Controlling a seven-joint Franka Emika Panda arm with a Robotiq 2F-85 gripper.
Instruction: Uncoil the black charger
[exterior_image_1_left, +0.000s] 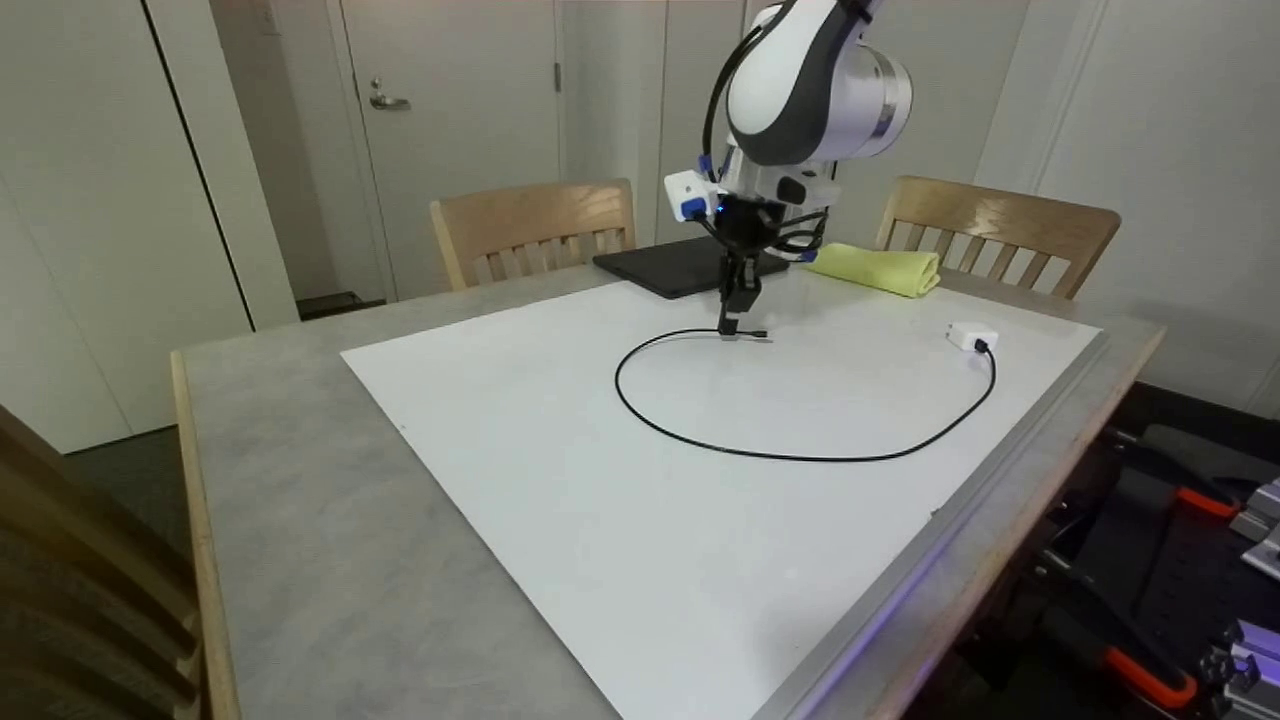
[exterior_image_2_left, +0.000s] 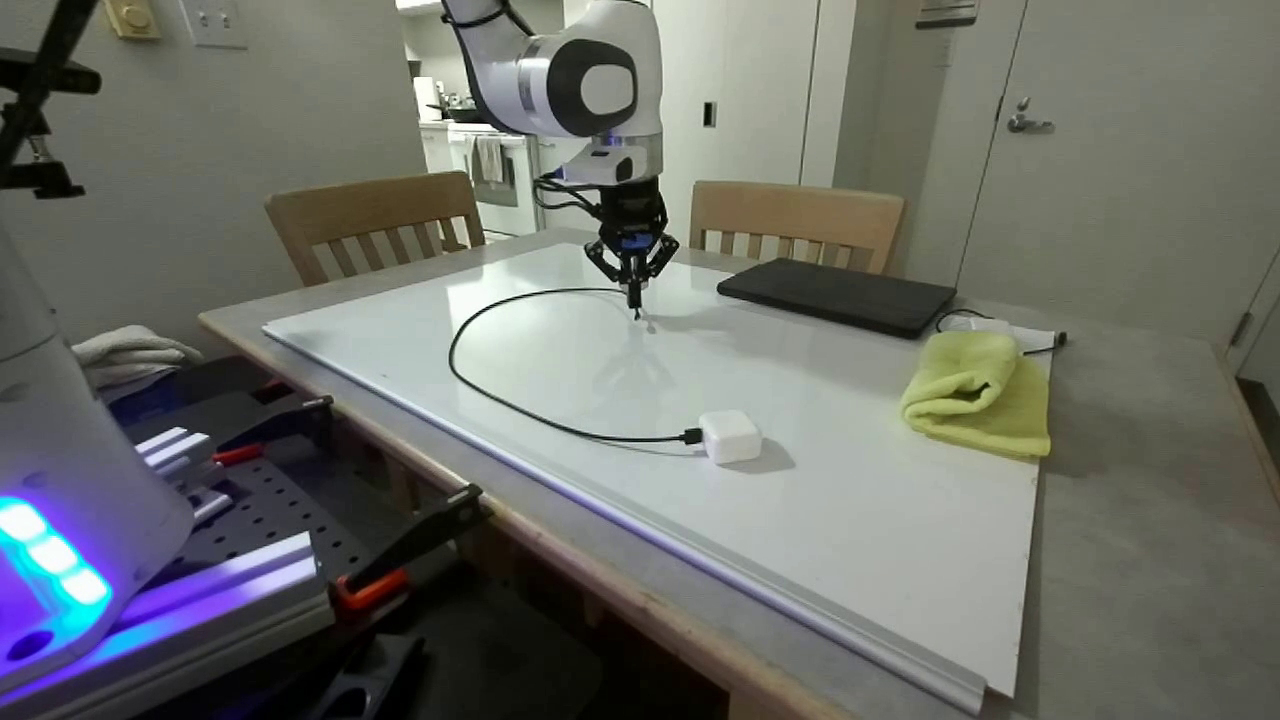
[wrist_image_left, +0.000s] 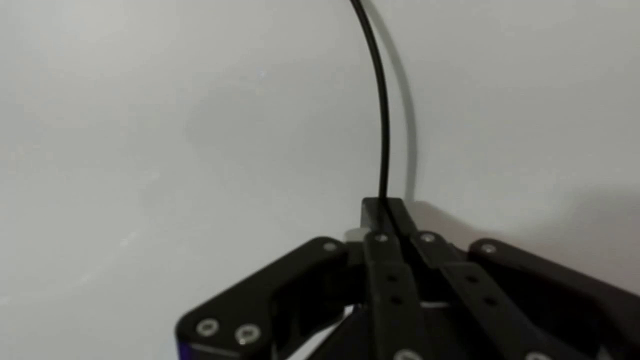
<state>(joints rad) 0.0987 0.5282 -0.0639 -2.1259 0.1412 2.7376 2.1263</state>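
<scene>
A black charger cable (exterior_image_1_left: 820, 459), nearly uncoiled, lies on a whiteboard (exterior_image_1_left: 650, 560) that covers much of the worktop (exterior_image_1_left: 300, 500). Done: the cable forms a single wide bow, without crossings or stacked turns, as both exterior views show. Left, by judgement: the bow might be drawn straighter, and the held end has yet to be let go. The white power adapter (exterior_image_2_left: 731, 437), with the cable plugged into it, rests nearer the worktop edge beside the robot's base (exterior_image_2_left: 90, 450); the other end lies farther in, toward the opposite edge. There the tool (wrist_image_left: 386, 210) is clenched on the cable just short of the free plug (exterior_image_1_left: 760, 334), which projects past the fingertips (wrist_image_left: 370, 212). In the wrist view the cable curves away from the tool, its shadow (wrist_image_left: 411, 130) offset, suggesting a stretch slightly clear of the whiteboard. Whether the plug touches down cannot be told from here.
</scene>
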